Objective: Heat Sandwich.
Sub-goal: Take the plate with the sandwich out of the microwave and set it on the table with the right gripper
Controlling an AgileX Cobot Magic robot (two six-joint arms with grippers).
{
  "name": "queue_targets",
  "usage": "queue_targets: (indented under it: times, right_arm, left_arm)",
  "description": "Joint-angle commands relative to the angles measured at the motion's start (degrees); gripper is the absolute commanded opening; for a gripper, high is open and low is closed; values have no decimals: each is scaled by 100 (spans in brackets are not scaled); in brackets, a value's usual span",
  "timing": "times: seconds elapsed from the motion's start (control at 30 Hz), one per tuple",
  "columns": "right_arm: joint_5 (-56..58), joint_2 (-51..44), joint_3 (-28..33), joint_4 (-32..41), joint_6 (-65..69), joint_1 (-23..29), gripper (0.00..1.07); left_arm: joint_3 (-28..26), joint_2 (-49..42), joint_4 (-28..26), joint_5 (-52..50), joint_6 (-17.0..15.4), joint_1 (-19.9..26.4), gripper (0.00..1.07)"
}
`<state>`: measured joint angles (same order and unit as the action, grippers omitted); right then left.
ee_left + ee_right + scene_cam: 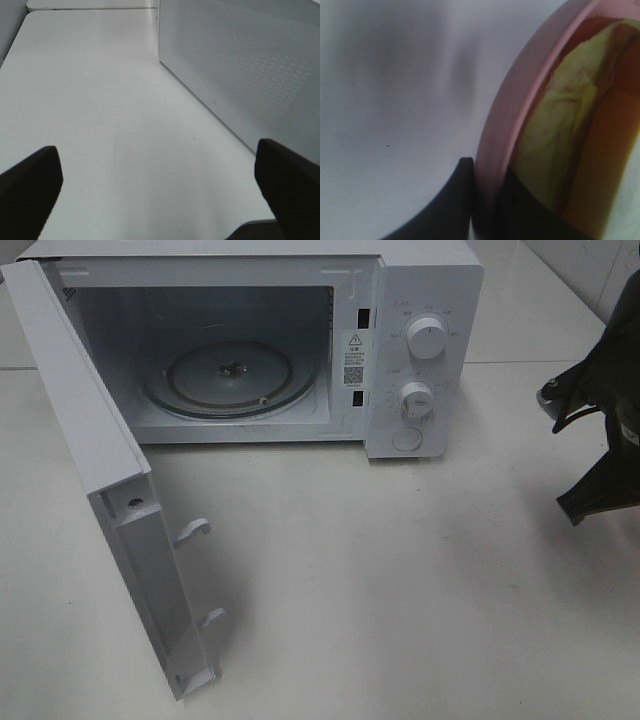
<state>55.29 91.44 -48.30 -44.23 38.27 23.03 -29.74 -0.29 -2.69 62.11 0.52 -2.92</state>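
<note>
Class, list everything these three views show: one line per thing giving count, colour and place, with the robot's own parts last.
microwave: one, white, back of table, door swung open, glass turntable inside, bare
table: one, white, under everything
plate: one, pink, rim between the right gripper's fingers
sandwich: one, yellow-green filling showing, on the plate
left gripper: one, black, open above bare table beside the door
right gripper: one, black, shut on the plate rim

Warning triangle and QR code on microwave (400,350) door-frame sticker (354,360); dial markings illegible.
</note>
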Motion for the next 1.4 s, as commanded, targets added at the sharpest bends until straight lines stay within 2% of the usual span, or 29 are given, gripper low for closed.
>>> queue_targets:
  times: [0.03, 0.2, 0.53, 1.4]
  right_arm:
    - [29, 0, -17, -292, 57, -195, 2]
    - [-97, 86, 29, -361, 57, -378, 2]
    - [-395, 865, 46, -424, 338, -378, 3]
    - [-1071, 2051, 74, -739, 1106, -378, 7]
  left_arm:
    - [11, -29, -17, -80, 11, 11, 100]
    - [11, -29, -17, -80, 11, 11, 100]
    - [11, -29, -17, -80, 11, 11, 100]
    - [11, -29, -17, -80, 11, 11, 100]
